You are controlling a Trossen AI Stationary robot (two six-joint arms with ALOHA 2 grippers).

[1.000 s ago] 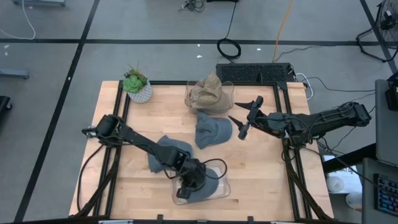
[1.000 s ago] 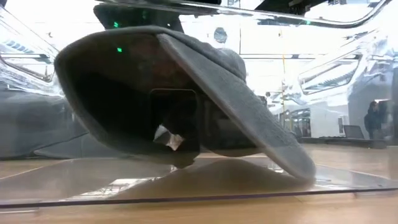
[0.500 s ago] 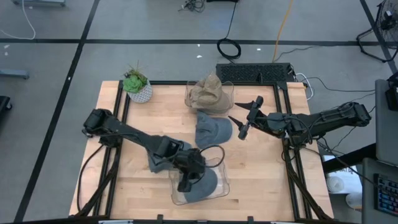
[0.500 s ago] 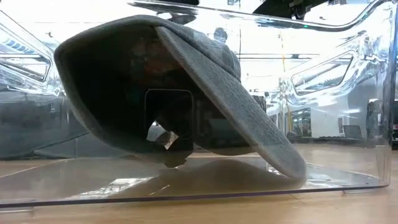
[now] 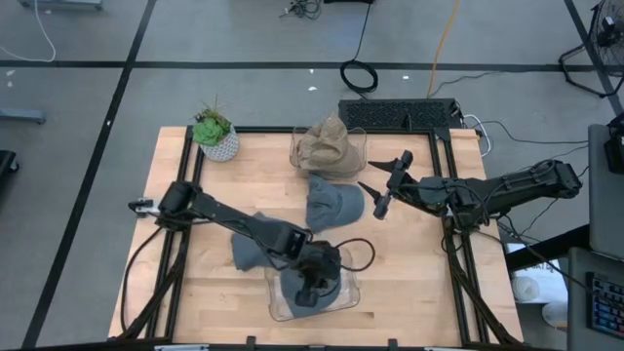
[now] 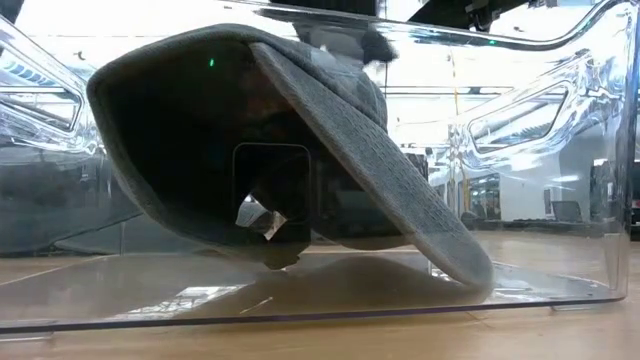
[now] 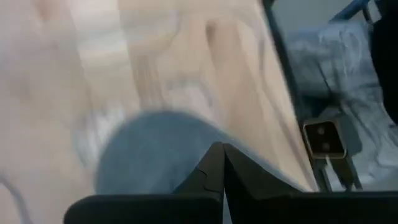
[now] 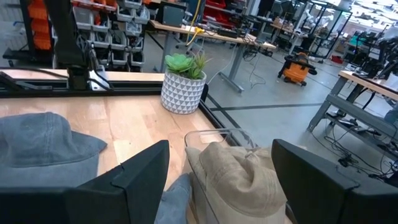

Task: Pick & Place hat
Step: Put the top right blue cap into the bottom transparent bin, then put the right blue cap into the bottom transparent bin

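Note:
A grey-blue hat lies in a clear container near the table's front edge. In the low view the hat rests on its brim tip and the lower edge of its crown. My left gripper is shut and stands over this hat; the left wrist view shows its closed fingers with the hat below them. My right gripper waits open at the table's right, holding nothing.
A second grey hat lies on the table left of the container, and a blue-grey cap lies at the middle. A tan hat fills another clear container at the back. A potted plant stands at the far left corner.
My left gripper, shut throughout, has risen from low inside the container and gone toward the table's right edge. The hat and its container shifted slightly at first and have since lain still.

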